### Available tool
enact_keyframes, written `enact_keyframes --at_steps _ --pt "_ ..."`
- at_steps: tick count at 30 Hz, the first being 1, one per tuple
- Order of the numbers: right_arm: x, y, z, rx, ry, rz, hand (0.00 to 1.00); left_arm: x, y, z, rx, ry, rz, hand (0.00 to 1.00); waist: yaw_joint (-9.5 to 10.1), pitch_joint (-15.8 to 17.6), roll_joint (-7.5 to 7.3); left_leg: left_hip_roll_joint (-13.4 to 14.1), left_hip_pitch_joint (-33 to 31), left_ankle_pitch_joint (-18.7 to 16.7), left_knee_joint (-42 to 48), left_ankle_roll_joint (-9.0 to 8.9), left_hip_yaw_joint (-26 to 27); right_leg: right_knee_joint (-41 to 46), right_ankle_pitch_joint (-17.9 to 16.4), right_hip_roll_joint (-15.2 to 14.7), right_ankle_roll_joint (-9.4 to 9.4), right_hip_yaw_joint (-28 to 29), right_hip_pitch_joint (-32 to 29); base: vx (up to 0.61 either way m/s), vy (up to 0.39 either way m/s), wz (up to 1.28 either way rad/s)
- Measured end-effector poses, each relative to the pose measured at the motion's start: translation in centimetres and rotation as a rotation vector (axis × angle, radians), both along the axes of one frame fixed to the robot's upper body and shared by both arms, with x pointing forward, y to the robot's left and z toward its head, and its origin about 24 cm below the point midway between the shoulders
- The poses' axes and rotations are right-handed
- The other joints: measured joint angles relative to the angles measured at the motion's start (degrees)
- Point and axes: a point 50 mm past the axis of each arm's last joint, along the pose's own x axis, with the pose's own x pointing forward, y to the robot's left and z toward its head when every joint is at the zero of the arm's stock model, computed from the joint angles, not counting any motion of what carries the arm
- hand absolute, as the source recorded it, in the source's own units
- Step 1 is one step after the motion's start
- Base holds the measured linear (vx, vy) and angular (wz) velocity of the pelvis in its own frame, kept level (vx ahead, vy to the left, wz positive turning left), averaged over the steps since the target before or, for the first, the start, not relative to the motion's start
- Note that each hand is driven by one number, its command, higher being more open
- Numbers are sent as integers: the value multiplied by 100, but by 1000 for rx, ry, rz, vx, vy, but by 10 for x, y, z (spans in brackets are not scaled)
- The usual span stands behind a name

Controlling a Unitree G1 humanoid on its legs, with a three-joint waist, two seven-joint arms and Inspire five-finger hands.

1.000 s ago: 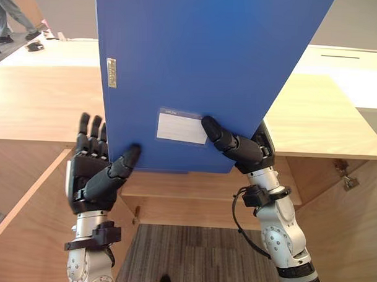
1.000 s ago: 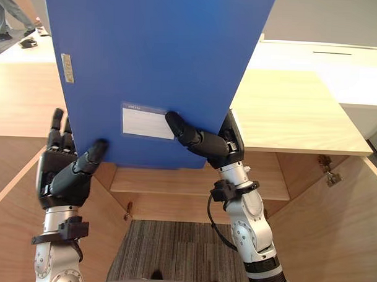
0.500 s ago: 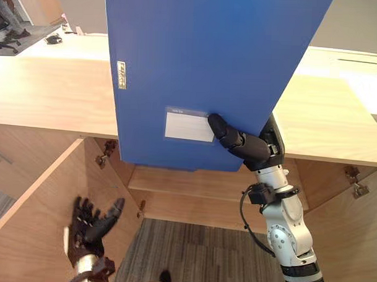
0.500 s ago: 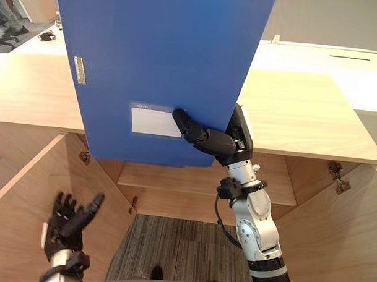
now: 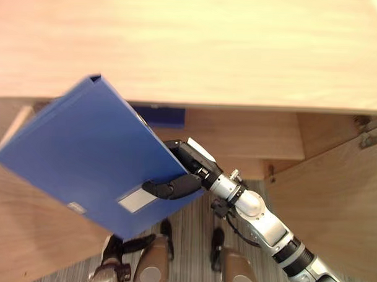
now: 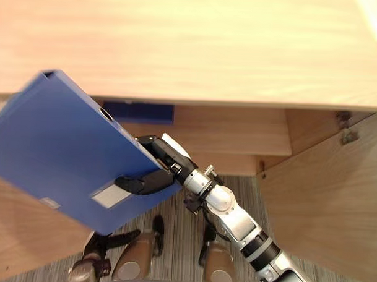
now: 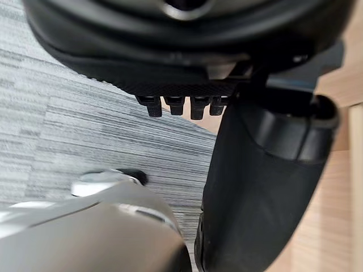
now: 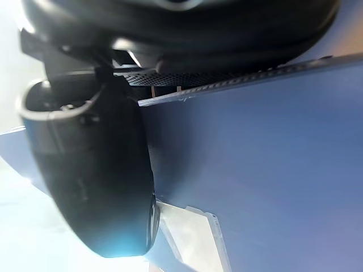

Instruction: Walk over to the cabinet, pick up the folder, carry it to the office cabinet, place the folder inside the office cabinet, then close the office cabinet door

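As the office cabinet (image 5: 319, 130) stood open under the tabletop (image 5: 210, 49), the right hand (image 5: 174, 187) pinched the tilted blue folder (image 5: 82, 156) between thumb and fingers in front of it, not yet inside, the door (image 5: 326, 201) not yet shut; the left hand (image 5: 132, 244) hung low, fingers relaxed.

I can read nothing here: the pale label (image 5: 135, 201) on the folder (image 5: 83, 150) in my grip shows no legible print.

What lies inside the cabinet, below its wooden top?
A wooden shelf and, above it, a dark blue object. The folder, pinched by the right hand, covers the cabinet's left part.
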Motion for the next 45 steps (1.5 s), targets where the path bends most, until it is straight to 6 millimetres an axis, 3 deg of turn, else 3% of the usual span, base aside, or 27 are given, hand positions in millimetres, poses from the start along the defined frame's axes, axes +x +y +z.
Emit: enact_keyframes --at_steps 1,4,8,14,20,27,28,34,41,45 --pt "9 -3 -4 -64 -20 -54 0 11 -1 4 8 -25 -1 100 9 198 8 65 -351 -138 330 -34 15 350 -96 0 -6 72 -392 -195 46 -22" --pt "26 -13 -8 -115 -32 -165 0 36 -5 15 16 -98 -14 100 25 387 66 115 -948 -181 731 20 18 799 -165 -7 -23 130 -1042 -142 27 -12" --pt "50 -28 -3 -29 2 -345 0 55 -9 25 10 -156 -15 100 45 516 151 207 -1590 -325 1278 52 -21 1411 -352 -42 -44 161 -1721 -67 3 -3" --pt "78 -59 58 487 12 -590 0 79 -13 46 -23 -288 36 100 78 609 247 343 -2697 -614 2253 76 -205 2453 -753 -108 -79 50 -2781 -63 -24 5" --pt "94 -86 118 843 -47 -725 0 96 -17 63 -61 -383 131 100 135 663 257 380 -3371 -686 2707 69 -389 2919 -903 -148 -117 -62 -3358 -38 -25 8" --pt "111 -104 137 1271 126 -806 0 104 -31 72 -117 -440 178 100 181 685 261 396 -3445 -694 2764 59 -410 2962 -935 -169 -99 -106 -3409 -28 -14 0" --pt "113 -105 138 1332 156 -815 100 104 -31 72 -116 -440 187 100 183 685 261 396 -3464 -693 2761 59 -410 2963 -933 -175 -102 -115 -3426 -30 -28 1" --pt "114 -113 147 1654 241 -859 100 108 -35 76 -121 -450 212 100 232 684 261 361 -3509 -678 2707 47 -437 2960 -926 -252 -118 -232 -3463 6 -20 4" --pt "115 -108 159 1683 237 -806 100 109 -40 77 -132 -458 205 100 213 681 262 248 -3365 -568 2501 56 -441 2854 -911 -359 -142 -299 -3323 -14 -26 8" --pt "118 -90 165 1571 227 -702 100 108 -45 73 -144 -441 195 100 158 663 255 249 -3089 -508 2252 60 -397 2590 -837 -355 -173 -357 -3036 -10 -18 3"
